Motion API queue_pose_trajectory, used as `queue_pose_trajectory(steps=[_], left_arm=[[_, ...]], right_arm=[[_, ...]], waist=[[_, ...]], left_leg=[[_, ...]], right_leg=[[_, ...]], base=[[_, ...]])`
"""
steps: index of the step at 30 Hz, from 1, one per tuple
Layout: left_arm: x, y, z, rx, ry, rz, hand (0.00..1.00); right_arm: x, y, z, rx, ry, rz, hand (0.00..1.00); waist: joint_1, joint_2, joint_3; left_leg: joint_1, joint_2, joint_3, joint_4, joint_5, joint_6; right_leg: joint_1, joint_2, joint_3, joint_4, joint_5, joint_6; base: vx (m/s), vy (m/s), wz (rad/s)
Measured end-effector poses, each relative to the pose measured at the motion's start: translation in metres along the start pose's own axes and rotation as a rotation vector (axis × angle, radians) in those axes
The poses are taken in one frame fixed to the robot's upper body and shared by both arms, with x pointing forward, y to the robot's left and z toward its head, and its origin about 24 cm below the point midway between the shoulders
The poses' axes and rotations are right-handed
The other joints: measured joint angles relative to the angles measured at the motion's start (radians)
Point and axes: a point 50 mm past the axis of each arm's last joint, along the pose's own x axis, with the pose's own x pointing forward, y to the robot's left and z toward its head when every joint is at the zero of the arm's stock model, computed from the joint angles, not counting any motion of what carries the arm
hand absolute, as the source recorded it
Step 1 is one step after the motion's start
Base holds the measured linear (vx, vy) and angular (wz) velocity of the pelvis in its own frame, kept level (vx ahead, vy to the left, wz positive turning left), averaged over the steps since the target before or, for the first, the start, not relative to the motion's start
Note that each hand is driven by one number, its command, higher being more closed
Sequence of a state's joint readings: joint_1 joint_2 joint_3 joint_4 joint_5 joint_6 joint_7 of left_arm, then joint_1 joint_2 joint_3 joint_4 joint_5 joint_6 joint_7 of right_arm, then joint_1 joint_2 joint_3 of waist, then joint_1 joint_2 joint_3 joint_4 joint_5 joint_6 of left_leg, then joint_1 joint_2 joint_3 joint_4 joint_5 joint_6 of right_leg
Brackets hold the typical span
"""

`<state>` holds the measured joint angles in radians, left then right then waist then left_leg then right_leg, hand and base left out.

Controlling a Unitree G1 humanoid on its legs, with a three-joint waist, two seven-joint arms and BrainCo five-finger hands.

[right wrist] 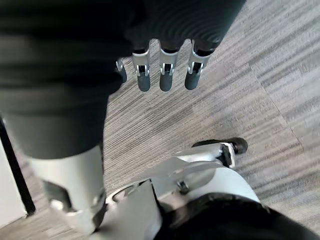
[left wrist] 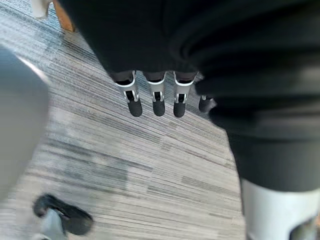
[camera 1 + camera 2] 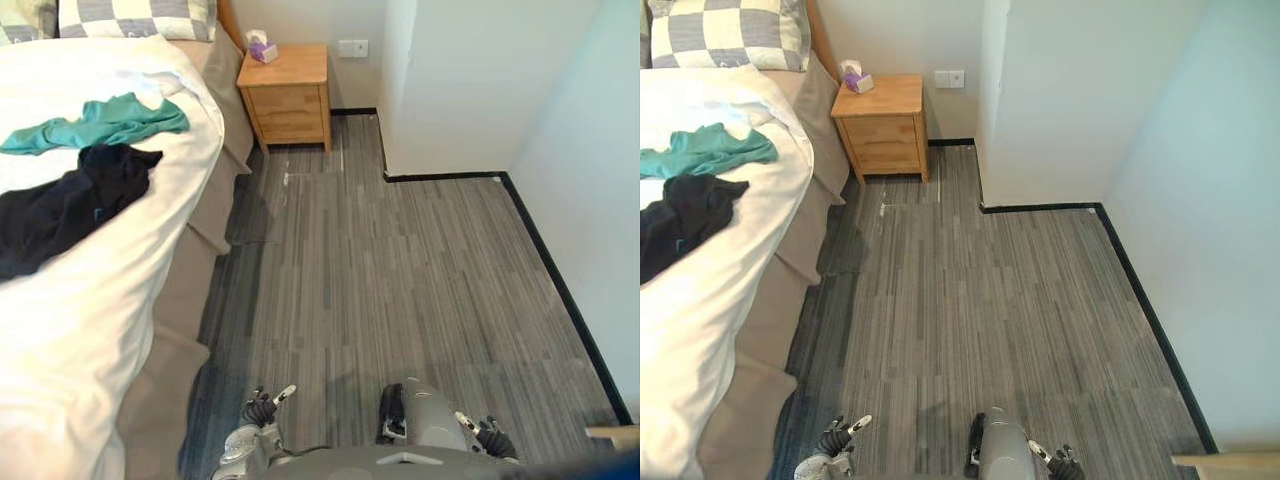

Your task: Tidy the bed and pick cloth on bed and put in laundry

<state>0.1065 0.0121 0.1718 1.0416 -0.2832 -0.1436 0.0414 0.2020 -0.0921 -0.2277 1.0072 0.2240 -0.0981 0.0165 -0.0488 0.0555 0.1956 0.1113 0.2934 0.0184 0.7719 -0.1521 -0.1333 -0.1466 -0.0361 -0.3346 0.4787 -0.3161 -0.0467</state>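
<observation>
While both hands hang low by our sides, the clothes we are after lie well apart from them, up on the bed (image 3: 120, 300) to our left and ahead. The left hand (image 2: 158, 97) has its fingers straight and relaxed over the floor (image 3: 400, 270), holding nothing; the right hand (image 1: 167, 75) is likewise loose and empty. On the white cover lie a black cloth (image 3: 70, 205) and a teal cloth (image 3: 100, 122). The black one is nearer to us and the teal one sits just beyond it toward the pillow (image 3: 135, 17), the two seeming to touch where they meet. The black cloth's long axis runs on a slant, from its end by the teal one back toward the far side of the bed, while the teal cloth stretches across the bed, side to side. We judge the pick not yet begun, and the left hand the better placed for it, since it is on the bed's side — the right would have to cross our front. The reach looks too long from here, so we would likely have to step closer and turn left first, then take the black cloth at its near end by the bed's edge.
</observation>
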Motion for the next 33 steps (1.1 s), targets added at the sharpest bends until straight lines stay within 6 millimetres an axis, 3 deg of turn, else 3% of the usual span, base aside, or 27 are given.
queue_pose_trajectory(steps=[1, 3, 5, 6, 8, 10, 11, 12, 13, 15, 16, 17, 18, 19, 20, 21, 22, 23, 25, 28, 30, 31, 33], left_arm=[[-0.001, 0.002, 0.001, -0.027, -0.015, 0.013, 0.0], [0.0, 0.005, 0.011, -0.026, -0.065, 0.017, 0.0], [-0.001, -0.001, 0.017, -0.026, -0.109, -0.011, 0.0], [-0.001, -0.003, 0.021, -0.029, -0.132, -0.025, 0.0], [-0.001, -0.002, 0.027, -0.017, -0.156, -0.027, 0.0], [0.001, -0.004, 0.031, -0.015, -0.171, -0.03, 0.0], [0.001, -0.005, 0.033, -0.017, -0.175, -0.033, 0.0], [0.002, -0.006, 0.035, -0.024, -0.176, -0.035, 0.0], [0.004, -0.005, 0.043, -0.004, -0.186, -0.035, 0.0], [0.006, -0.005, 0.051, -0.003, -0.196, -0.034, 0.0], [0.007, 0.002, 0.057, -0.04, -0.215, -0.017, 0.0], [0.008, 0.004, 0.062, -0.046, -0.23, -0.013, 0.0], [0.008, 0.003, 0.059, -0.013, -0.202, -0.025, 0.0], [0.008, 0.002, 0.05, 0.008, -0.163, -0.037, 0.0], [0.009, 0.002, 0.051, 0.026, -0.159, -0.035, 0.0], [0.009, 0.003, 0.05, 0.064, -0.144, -0.033, 0.0], [0.009, 0.004, 0.047, 0.077, -0.13, -0.027, 0.0], [0.009, 0.005, 0.045, 0.082, -0.12, -0.024, 0.0], [0.009, 0.002, 0.039, 0.119, -0.097, -0.03, 0.0], [0.008, 0.0, 0.033, 0.164, -0.08, -0.045, 0.0], [0.009, -0.001, 0.031, 0.17, -0.062, -0.042, 0.0], [0.01, -0.003, 0.034, 0.173, -0.071, -0.047, 0.0], [0.01, -0.004, 0.033, 0.191, -0.07, -0.048, 0.0]], right_arm=[[0.001, 0.0, 0.003, -0.017, -0.006, 0.001, 0.0], [0.001, 0.003, 0.001, -0.041, 0.002, 0.009, 0.0], [0.001, 0.003, 0.004, -0.062, -0.015, 0.015, 0.0], [0.003, 0.006, 0.011, -0.072, -0.042, 0.026, 0.0], [0.004, 0.015, 0.019, -0.094, -0.075, 0.056, 0.0], [0.005, 0.024, 0.022, -0.094, -0.098, 0.087, 0.0], [0.005, 0.026, 0.024, -0.107, -0.11, 0.098, 0.0], [0.004, 0.028, 0.023, -0.12, -0.108, 0.106, 0.0], [0.005, 0.039, 0.025, -0.141, -0.115, 0.144, 0.0], [0.006, 0.052, 0.029, -0.164, -0.128, 0.18, 0.0], [0.006, 0.067, 0.03, -0.183, -0.128, 0.216, 0.0], [0.007, 0.074, 0.033, -0.189, -0.13, 0.231, 0.0], [0.006, 0.069, 0.026, -0.198, -0.098, 0.219, 0.0], [0.007, 0.07, 0.022, -0.197, -0.068, 0.213, 0.0], [0.007, 0.069, 0.021, -0.196, -0.059, 0.213, 0.0], [0.008, 0.067, 0.022, -0.189, -0.052, 0.2, 0.0], [0.009, 0.064, 0.026, -0.176, -0.063, 0.187, 0.0], [0.01, 0.063, 0.028, -0.167, -0.068, 0.18, 0.0], [0.013, 0.054, 0.038, -0.173, -0.091, 0.154, 0.0], [0.013, 0.054, 0.044, -0.154, -0.124, 0.154, 0.0], [0.013, 0.056, 0.049, -0.12, -0.146, 0.163, 0.0], [0.013, 0.056, 0.05, -0.101, -0.158, 0.168, 0.0], [0.013, 0.055, 0.051, -0.085, -0.164, 0.165, 0.0]], waist=[[0.007, 0.005, 0.004], [0.023, -0.012, 0.008], [0.056, -0.015, 0.009], [0.073, -0.016, 0.011], [0.074, -0.032, 0.024], [0.076, -0.056, 0.033], [0.083, -0.059, 0.034], [0.098, -0.065, 0.034], [0.092, -0.09, 0.031], [0.095, -0.107, 0.045], [0.123, -0.109, 0.07], [0.126, -0.11, 0.076], [0.115, -0.119, 0.043], [0.114, -0.121, 0.032], [0.105, -0.145, 0.019], [0.099, -0.152, 0.017], [0.092, -0.144, 0.024], [0.09, -0.141, 0.027], [0.085, -0.115, 0.042], [0.068, -0.094, 0.052], [0.059, -0.094, 0.054], [0.054, -0.094, 0.055], [0.053, -0.092, 0.058]], left_leg=[[-0.106, 0.016, 0.003, 0.197, -0.017, 0.012], [-0.238, -0.012, 0.042, 0.324, -0.052, 0.026], [-0.339, -0.043, 0.108, 0.272, -0.091, 0.046], [-0.379, -0.059, 0.168, 0.165, -0.111, 0.066], [-0.404, -0.096, 0.256, -0.059, -0.109, 0.078], [-0.407, -0.143, 0.345, -0.339, -0.022, 0.083], [-0.414, -0.156, 0.375, -0.478, 0.079, 0.094], [-0.404, -0.161, 0.396, -0.492, 0.175, 0.117], [-0.395, -0.197, 0.419, -0.475, 0.142, 0.207], [-0.416, -0.163, 0.446, -0.362, 0.084, 0.234], [-0.463, -0.091, 0.473, -0.158, 0.057, 0.242], [-0.497, -0.097, 0.476, -0.11, 0.016, 0.178], [-0.46, -0.155, 0.444, -0.329, 0.027, 0.173], [-0.455, -0.197, 0.442, -0.313, -0.014, 0.221], [-0.442, -0.226, 0.444, -0.314, -0.033, 0.239], [-0.419, -0.27, 0.438, -0.316, -0.07, 0.237], [-0.38, -0.301, 0.422, -0.328, -0.097, 0.238], [-0.351, -0.315, 0.414, -0.346, -0.104, 0.237], [-0.18, -0.341, 0.375, -0.453, -0.112, 0.23], [-0.052, -0.328, 0.328, -0.531, -0.114, 0.222], [0.002, -0.299, 0.27, -0.564, -0.129, 0.197], [0.034, -0.279, 0.224, -0.583, -0.142, 0.176], [0.079, -0.262, 0.187, -0.595, -0.16, 0.148]], right_leg=[[0.081, 0.031, 0.0, -0.073, 0.003, -0.006], [0.179, 0.04, 0.0, -0.159, 0.01, -0.028], [0.248, 0.04, 0.016, -0.218, 0.008, -0.024], [0.277, 0.031, 0.024, -0.24, 0.014, -0.012], [0.327, 0.006, 0.043, -0.264, 0.003, 0.005], [0.374, -0.033, 0.065, -0.293, -0.015, 0.036], [0.406, -0.05, 0.081, -0.323, -0.024, 0.06], [0.433, -0.064, 0.105, -0.344, -0.024, 0.077], [0.448, -0.097, 0.129, -0.361, 0.009, 0.081], [0.461, -0.106, 0.167, -0.378, 0.088, 0.079], [0.492, -0.101, 0.193, -0.385, 0.161, 0.086], [0.499, -0.102, 0.199, -0.37, 0.178, 0.103], [0.5, -0.132, 0.197, -0.321, 0.172, 0.117], [0.498, -0.164, 0.194, -0.233, 0.145, 0.155], [0.476, -0.195, 0.186, -0.158, 0.145, 0.163], [0.383, -0.247, 0.191, 0.059, 0.196, 0.212], [0.278, -0.28, 0.202, 0.286, 0.238, 0.229], [0.232, -0.289, 0.202, 0.39, 0.218, 0.23], [0.113, -0.274, 0.145, 0.555, 0.112, 0.185], [0.013, -0.213, 0.069, 0.456, 0.03, 0.15], [-0.081, -0.158, 0.03, 0.228, 0.029, 0.132], [-0.117, -0.128, 0.018, 0.02, 0.084, 0.131], [-0.138, -0.102, 0.021, -0.176, 0.178, 0.118]], base=[[0.46, -0.183, 0.31], [0.36, -0.106, 0.23], [0.38, -0.029, -0.23], [0.51, 0.068, -0.45], [0.49, 0.119, -0.42], [0.48, 0.154, -0.45], [0.55, 0.23, -0.54], [0.71, 0.3, -0.48], [0.65, 0.27, -0.28], [0.66, 0.278, -0.3], [0.58, 0.262, -0.43], [0.45, 0.267, -0.21], [0.39, 0.311, 0.1], [0.39, 0.305, 0.32], [0.43, 0.271, 0.42], [0.51, 0.283, 0.46], [0.42, 0.244, 0.36], [0.42, 0.215, 0.35], [0.5, 0.184, 0.36], [0.43, 0.061, 0.56], [0.46, -0.107, 0.86], [0.57, -0.189, 0.92], [0.55, -0.214, 0.73]])
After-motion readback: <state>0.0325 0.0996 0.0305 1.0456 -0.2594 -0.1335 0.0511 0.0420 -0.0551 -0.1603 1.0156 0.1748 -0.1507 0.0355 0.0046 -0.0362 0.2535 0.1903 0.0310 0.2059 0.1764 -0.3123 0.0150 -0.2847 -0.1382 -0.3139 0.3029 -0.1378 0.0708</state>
